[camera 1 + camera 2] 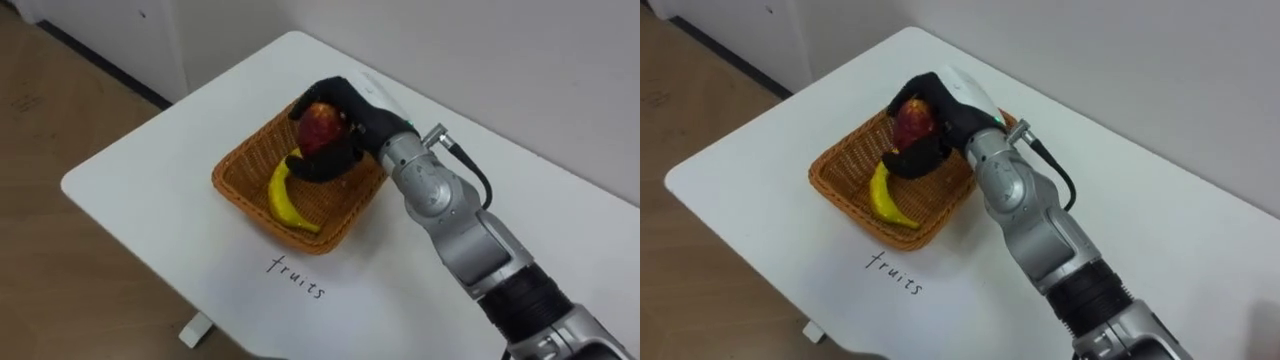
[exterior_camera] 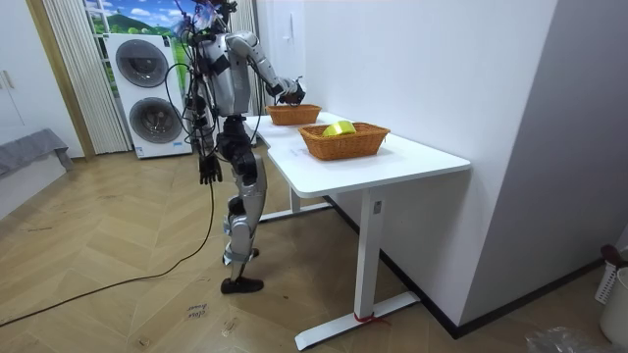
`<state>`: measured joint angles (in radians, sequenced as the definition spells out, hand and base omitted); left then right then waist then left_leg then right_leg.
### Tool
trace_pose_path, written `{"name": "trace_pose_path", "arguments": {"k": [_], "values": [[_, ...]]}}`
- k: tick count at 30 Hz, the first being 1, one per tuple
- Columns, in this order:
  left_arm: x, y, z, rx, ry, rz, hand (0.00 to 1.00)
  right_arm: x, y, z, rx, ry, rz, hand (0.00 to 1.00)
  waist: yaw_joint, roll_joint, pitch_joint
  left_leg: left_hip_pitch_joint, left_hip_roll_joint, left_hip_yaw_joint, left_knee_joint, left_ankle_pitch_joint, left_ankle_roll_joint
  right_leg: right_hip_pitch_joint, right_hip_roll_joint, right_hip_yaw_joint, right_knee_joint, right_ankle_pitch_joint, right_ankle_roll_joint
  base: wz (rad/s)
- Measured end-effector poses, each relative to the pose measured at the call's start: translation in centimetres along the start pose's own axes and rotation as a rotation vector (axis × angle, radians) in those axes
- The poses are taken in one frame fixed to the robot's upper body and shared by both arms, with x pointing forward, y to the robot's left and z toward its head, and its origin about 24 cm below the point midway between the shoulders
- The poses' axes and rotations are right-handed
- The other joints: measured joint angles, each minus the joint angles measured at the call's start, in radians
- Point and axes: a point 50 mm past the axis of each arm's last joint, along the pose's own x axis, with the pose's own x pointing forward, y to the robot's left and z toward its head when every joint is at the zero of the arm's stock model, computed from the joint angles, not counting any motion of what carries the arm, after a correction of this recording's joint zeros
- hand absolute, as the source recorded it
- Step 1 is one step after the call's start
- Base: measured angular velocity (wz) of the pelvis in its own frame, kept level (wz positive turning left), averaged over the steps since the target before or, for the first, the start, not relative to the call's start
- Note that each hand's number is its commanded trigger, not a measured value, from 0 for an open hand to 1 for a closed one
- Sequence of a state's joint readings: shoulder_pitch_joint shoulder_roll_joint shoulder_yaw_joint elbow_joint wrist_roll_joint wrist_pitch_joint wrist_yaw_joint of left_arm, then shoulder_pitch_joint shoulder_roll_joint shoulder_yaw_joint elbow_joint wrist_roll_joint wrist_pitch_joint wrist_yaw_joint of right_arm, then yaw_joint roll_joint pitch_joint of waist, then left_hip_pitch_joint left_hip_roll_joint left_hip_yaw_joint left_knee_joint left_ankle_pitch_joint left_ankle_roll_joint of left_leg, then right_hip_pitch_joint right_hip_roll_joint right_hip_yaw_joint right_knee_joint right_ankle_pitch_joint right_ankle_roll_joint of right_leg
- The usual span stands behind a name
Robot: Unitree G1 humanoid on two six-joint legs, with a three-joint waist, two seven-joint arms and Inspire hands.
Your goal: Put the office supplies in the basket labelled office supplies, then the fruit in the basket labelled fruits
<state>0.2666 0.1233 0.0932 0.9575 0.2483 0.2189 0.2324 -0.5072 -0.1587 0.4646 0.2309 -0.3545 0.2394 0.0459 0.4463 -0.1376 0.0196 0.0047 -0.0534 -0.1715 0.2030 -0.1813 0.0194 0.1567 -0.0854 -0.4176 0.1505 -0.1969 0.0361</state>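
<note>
Right robot hand (image 1: pixel 352 120) is closed narrowly round one red apple (image 1: pixel 320 127), dark fingers above and below it, so the far side of the apple is hidden. It holds the apple over the far part of a wicker basket (image 1: pixel 235 190); whether the apple touches the basket bottom I cannot tell. One banana (image 1: pixel 288 203) lies in this basket, its far end covered by the hand. On the desk (image 1: pixel 140 180), just near of the basket, is one handwritten word (image 1: pixel 297 277). In the room view a second basket (image 2: pixel 343 144) stands on the desk with something yellow-green (image 2: pixel 340 127) inside, hard to make out. Left robot hand (image 2: pixel 208 169) hangs beside the leg; it is open.
</note>
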Motion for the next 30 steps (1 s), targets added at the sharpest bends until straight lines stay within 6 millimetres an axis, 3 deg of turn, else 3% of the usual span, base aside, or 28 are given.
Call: {"name": "trace_pose_path", "arguments": {"k": [18,30], "values": [[0.1,0.07,0.64,0.019,-0.015,0.024,0.0,0.04,-0.07,0.08,-0.001,-0.003,-0.001,0.0,-0.029,-0.012,0.0038,-0.012,0.004,0.004,0.002,0.0,0.0,-0.016,-0.001,0.024,0.0,0.0,0.0,0.0],[0.1,0.15,0.62,0.019,-0.015,0.038,0.0,0.03,-0.09,0.08,0.0,-0.004,-0.002,0.0,-0.027,-0.009,0.0043,-0.012,0.002,0.007,0.002,0.0,0.0,-0.018,0.0,0.031,0.0,0.0,0.0,-0.01]]}}
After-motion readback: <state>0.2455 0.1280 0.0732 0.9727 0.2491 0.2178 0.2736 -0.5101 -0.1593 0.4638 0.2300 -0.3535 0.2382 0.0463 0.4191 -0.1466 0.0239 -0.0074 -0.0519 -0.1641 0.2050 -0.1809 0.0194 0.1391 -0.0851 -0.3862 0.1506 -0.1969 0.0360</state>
